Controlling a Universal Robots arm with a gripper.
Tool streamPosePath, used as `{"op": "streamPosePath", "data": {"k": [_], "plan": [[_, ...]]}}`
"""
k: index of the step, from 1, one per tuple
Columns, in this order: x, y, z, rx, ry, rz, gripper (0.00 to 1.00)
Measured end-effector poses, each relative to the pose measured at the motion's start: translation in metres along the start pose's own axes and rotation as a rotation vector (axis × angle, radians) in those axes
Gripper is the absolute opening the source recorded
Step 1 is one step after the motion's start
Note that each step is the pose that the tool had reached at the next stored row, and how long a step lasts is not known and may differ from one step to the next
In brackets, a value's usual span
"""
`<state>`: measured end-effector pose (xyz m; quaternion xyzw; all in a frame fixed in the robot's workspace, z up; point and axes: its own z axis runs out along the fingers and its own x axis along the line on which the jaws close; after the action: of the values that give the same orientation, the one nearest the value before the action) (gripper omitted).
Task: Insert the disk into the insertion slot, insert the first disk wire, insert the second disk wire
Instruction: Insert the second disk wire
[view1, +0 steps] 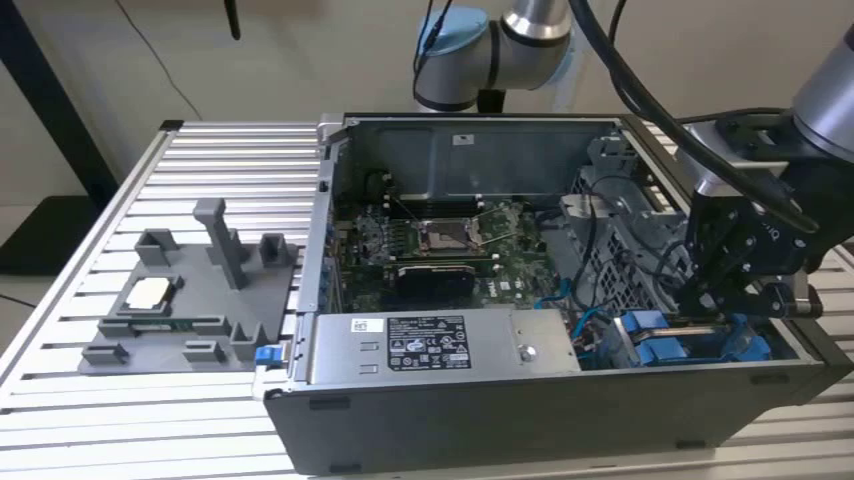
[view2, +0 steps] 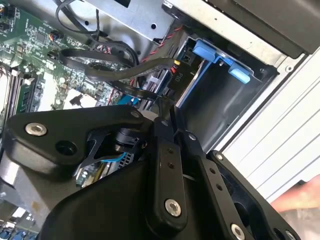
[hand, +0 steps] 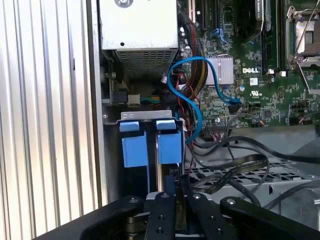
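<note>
Your black end effector (view1: 714, 305) sits over blue-railed grey insertion slot (view1: 694, 340), fingers closed, apparently pinching dark wire; disk seating unclear.

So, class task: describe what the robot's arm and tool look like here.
The arm has silver tube sections and a pale blue joint cap, with black cables running along it. The tool is matt black, with jointed black finger links fastened by silver screws.
</note>
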<state>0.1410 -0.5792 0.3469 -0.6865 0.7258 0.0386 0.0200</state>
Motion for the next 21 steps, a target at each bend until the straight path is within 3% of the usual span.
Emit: {"op": "streamPosePath", "data": {"k": [8,21], "plan": [[-0.002,0.0001,0.0016,0.0066,-0.0022,-0.012,0.16],[-0.0024,-0.0024,0.0034,0.0067,-0.002,-0.031,0.16]]}}
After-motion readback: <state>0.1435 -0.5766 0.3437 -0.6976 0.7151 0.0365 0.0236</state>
